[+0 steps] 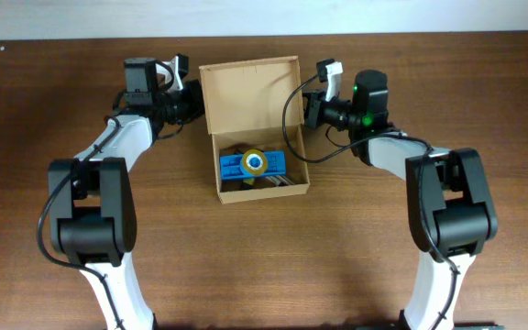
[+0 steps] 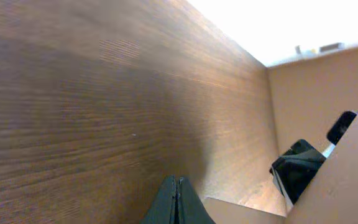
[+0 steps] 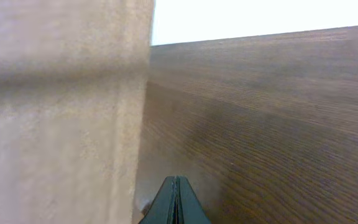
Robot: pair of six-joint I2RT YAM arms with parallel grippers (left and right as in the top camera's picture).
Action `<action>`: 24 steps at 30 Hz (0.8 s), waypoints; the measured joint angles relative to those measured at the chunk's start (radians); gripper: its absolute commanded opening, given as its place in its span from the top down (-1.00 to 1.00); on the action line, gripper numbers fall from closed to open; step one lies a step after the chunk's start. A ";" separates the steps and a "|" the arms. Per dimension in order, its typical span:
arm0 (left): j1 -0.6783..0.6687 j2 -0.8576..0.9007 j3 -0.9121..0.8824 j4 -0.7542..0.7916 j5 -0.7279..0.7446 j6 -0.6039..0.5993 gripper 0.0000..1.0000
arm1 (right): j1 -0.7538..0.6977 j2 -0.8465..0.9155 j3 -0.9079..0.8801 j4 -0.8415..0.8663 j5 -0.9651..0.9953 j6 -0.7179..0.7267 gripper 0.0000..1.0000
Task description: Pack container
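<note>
The container sits open in the middle of the counter, between the two arms. Its flap lid is folded back on the far side and shows its plain tan inner face.

Inside the container a blue eraser block lies across the tray. A round yellow and blue item rests on it; it looks like a roll of tape. Some dark slim things lie in the near part of the tray, mostly hidden and too small to identify.

The left end effector is at the left edge of the lid, on the far left side of the container. In the left wrist view its fingers are pressed together to a narrow point with nothing between them. They hang over bare wood, with tan cardboard rising on the right. Past that cardboard a black part of the other arm is visible.

The right end effector is at the right edge of the lid, opposite the left one. In the right wrist view its fingers are likewise closed flat against each other and hold nothing. The cardboard panel fills the left of that view, just beside the fingertips. Whether either end effector actually touches the cardboard cannot be told from these views.
</note>
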 measured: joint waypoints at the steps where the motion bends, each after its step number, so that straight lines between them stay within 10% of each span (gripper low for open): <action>1: 0.000 0.000 0.000 0.007 0.009 0.000 0.96 | 0.000 -0.006 0.000 -0.001 -0.005 0.000 0.93; 16: -0.003 0.000 0.024 0.018 0.116 0.008 0.97 | -0.032 -0.111 0.000 -0.015 -0.174 0.002 0.93; 24: -0.003 0.000 0.028 -0.022 0.203 0.037 0.96 | -0.028 -0.199 0.002 -0.288 -0.238 0.019 0.93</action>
